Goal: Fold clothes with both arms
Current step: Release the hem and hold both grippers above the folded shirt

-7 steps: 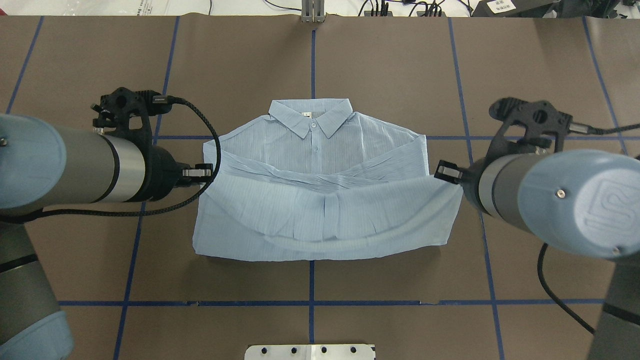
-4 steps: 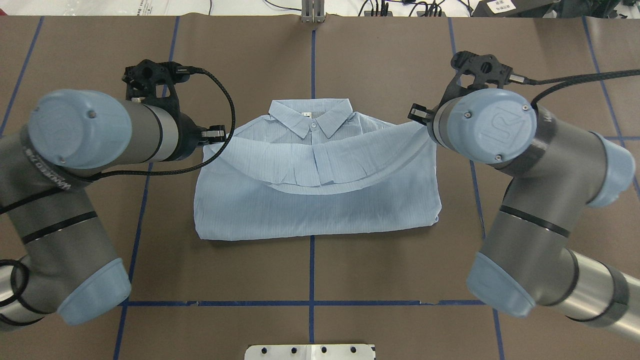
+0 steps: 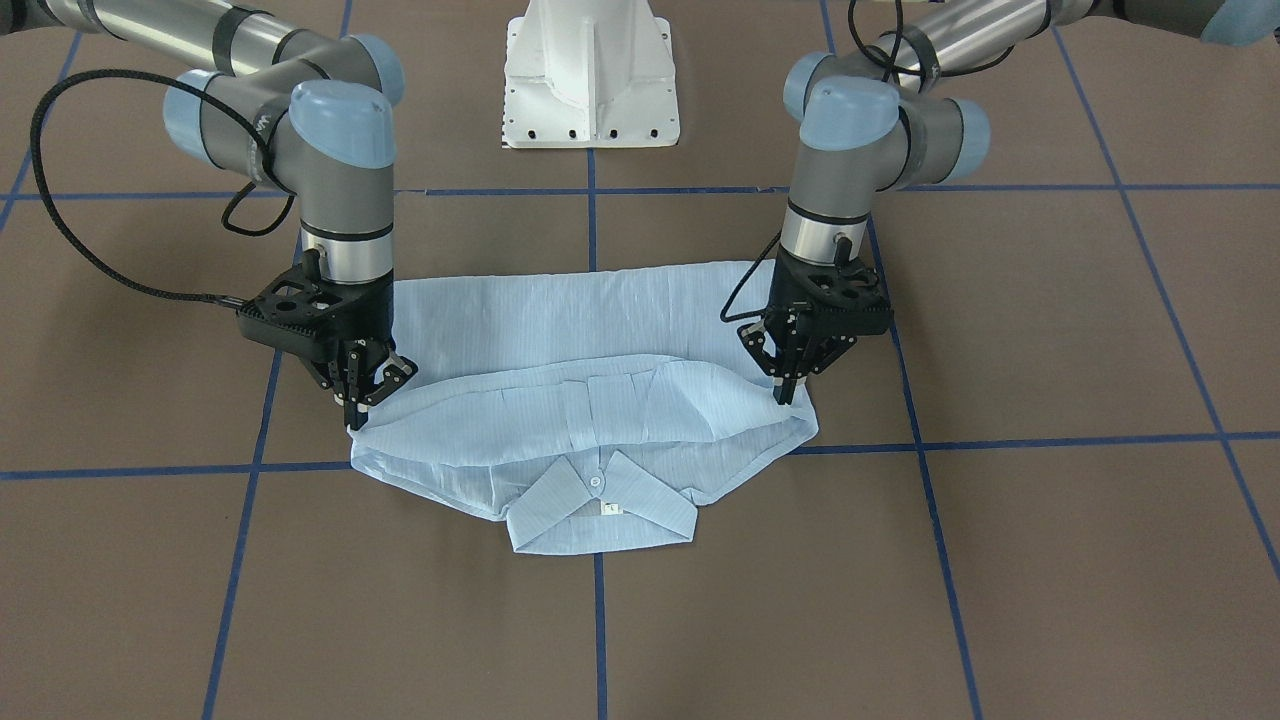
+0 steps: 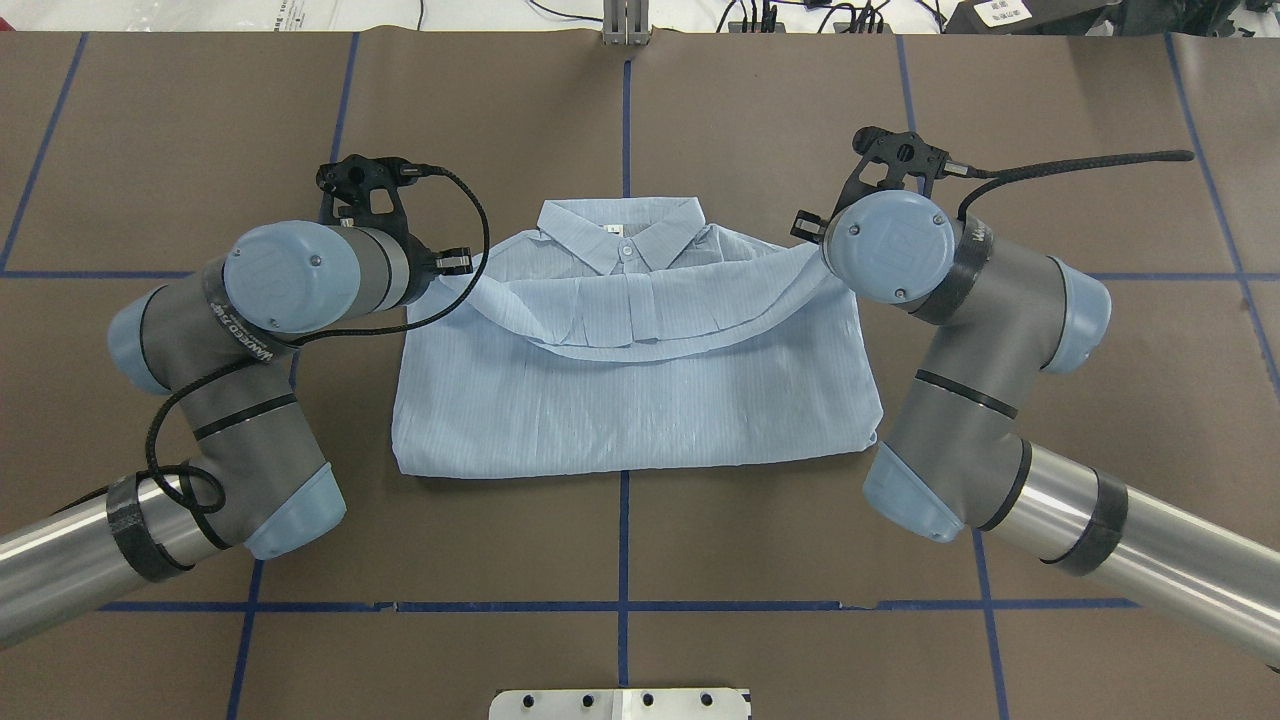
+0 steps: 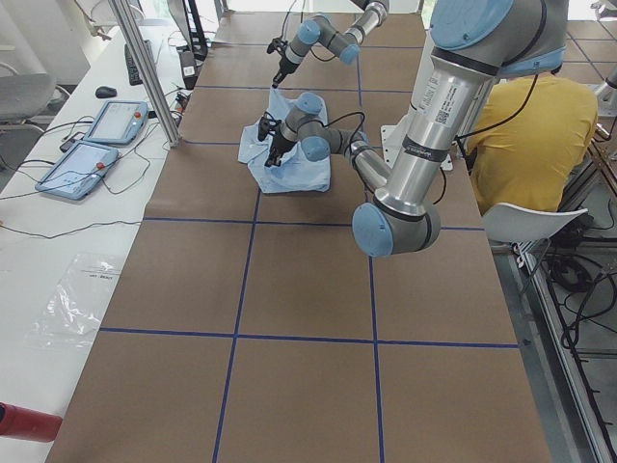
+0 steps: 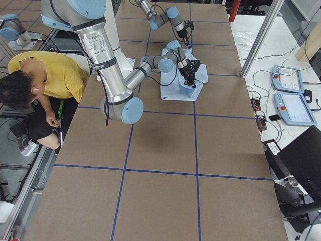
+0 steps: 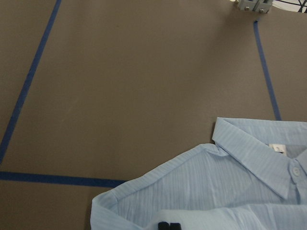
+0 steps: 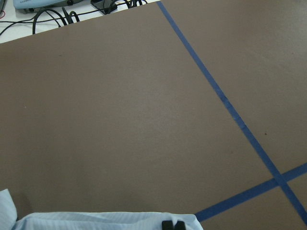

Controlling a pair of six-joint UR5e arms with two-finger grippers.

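Observation:
The pale blue shirt (image 4: pixel 640 400) lies on the brown table, folded in half, with its collar (image 4: pixel 620 235) and white neck tag at the far side. My left gripper (image 3: pixel 787 395) is shut on one corner of the folded-over hem and holds it beside the shoulder. My right gripper (image 3: pixel 355 415) is shut on the other corner. The hem sags in a curve between them, just below the collar (image 3: pixel 600 510). The left wrist view shows shut fingertips (image 7: pixel 169 225) on the fabric. The right wrist view shows shut fingertips (image 8: pixel 173 224) on the fabric.
The white pedestal base (image 3: pixel 592 75) stands at the robot's side of the table. Blue tape lines (image 4: pixel 624 605) cross the brown table cover. A metal post (image 4: pixel 626 25) stands at the far edge. A person in yellow (image 6: pixel 45 75) sits beside the table. Tablets (image 5: pixel 96 135) lie on a side bench.
Both grippers have carried the hem away from the robot, from mid-shirt up to the shoulders near the collar. The lower half now lies doubled over and both arms have moved inward.

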